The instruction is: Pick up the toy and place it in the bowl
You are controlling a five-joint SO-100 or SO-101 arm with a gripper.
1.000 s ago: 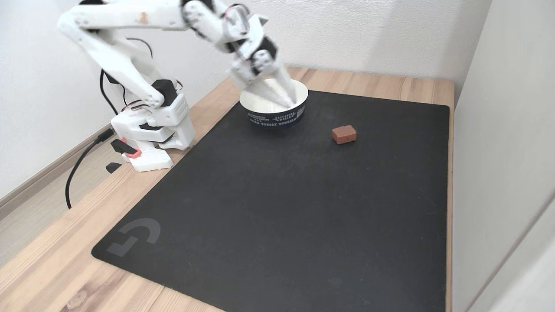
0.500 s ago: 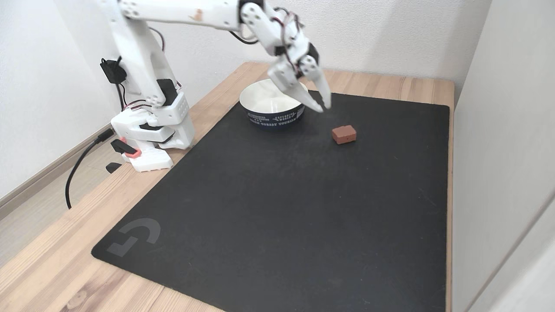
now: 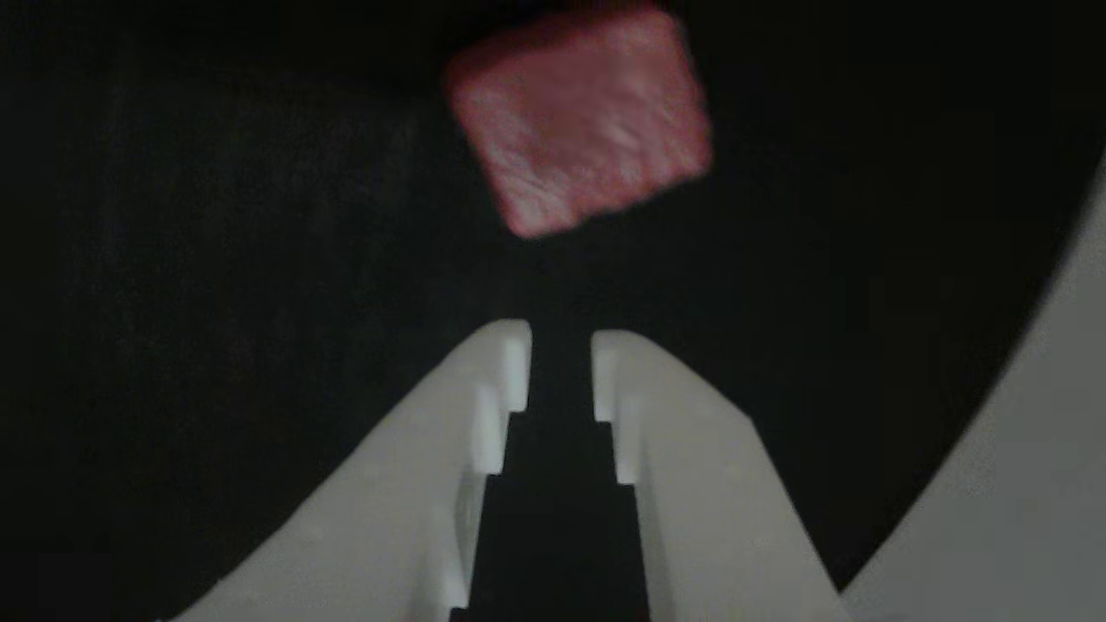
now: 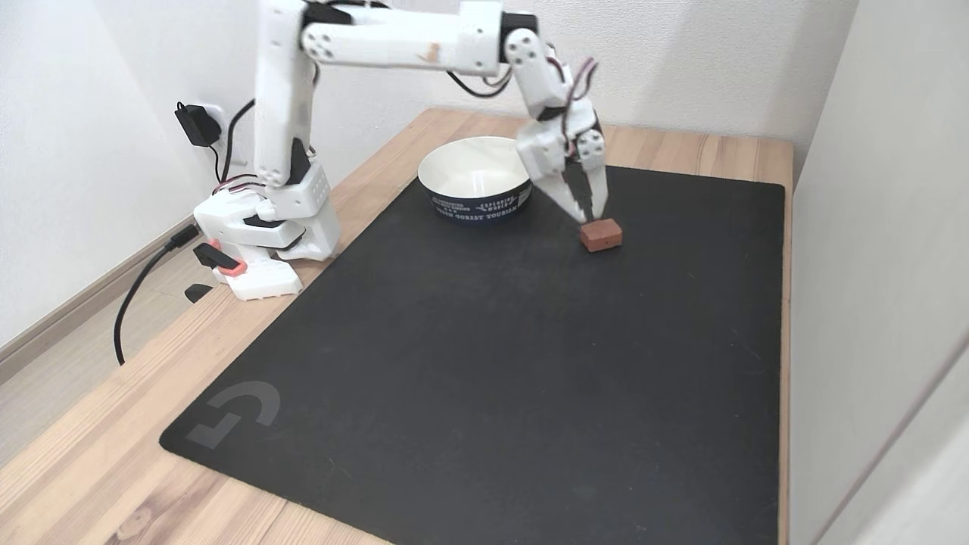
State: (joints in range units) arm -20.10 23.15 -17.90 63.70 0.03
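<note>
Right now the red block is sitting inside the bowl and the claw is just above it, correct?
Not quite. The fixed view shows the red block lying on the black mat, right of the bowl, not in it. The claw is indeed just above it.

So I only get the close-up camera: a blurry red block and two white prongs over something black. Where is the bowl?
Observer: In the fixed view the bowl stands on the far edge of a black mat, left of the toy.
Operator: Is anything in it?
Observer: I see only its white inside.
Operator: How high are the prongs?
Observer: The gripper hangs low, its tips just over the toy's far side; I cannot tell if they touch.
Operator: Where does the arm come from?
Observer: From a white base on the wooden table, beside the mat's left edge.
</note>
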